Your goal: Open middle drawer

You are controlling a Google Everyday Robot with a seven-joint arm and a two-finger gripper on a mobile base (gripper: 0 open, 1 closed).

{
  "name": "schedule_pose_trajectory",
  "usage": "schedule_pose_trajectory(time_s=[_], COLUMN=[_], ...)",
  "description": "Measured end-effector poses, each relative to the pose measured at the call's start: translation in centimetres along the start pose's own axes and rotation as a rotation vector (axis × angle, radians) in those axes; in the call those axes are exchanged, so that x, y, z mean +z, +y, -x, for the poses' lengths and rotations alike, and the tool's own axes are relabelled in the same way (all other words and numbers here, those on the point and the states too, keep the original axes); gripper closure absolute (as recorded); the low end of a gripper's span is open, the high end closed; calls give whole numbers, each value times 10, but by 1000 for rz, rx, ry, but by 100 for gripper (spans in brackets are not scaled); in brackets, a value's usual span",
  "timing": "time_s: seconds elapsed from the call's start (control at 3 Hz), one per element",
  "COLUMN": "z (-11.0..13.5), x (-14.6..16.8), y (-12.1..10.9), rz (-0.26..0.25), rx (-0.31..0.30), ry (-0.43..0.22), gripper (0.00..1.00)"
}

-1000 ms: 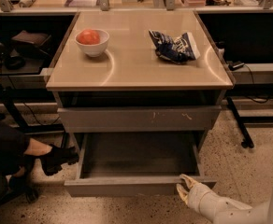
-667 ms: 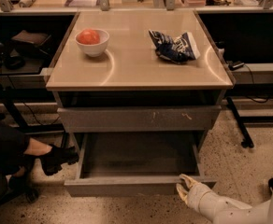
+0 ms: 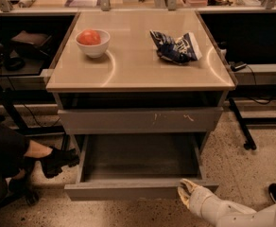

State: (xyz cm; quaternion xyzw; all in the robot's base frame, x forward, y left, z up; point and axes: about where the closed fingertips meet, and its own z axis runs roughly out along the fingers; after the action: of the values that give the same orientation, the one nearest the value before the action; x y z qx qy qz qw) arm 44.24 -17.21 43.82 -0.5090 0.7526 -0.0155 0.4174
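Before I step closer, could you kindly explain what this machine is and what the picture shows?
It is a mobile robot with one arm. The one camera looks down at the front of a grey cabinet; where it is mounted is not known. The arm enters at lower right, with its gripper by the right front corner of the middle drawer. That drawer stands pulled out, its grey inside apparently empty. Above it is a taller front with pale scratches. On the tan top sit a white bowl holding something round and red, and a blue bag. Whether the gripper grasps anything, I cannot tell.
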Motion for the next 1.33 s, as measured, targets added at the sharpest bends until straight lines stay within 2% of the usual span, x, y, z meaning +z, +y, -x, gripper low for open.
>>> schedule_pose_trajectory(time_s=[1.33], z=[8], x=[-6], y=[-2], rz=[8], rx=[0], ry=[-6], gripper=[100])
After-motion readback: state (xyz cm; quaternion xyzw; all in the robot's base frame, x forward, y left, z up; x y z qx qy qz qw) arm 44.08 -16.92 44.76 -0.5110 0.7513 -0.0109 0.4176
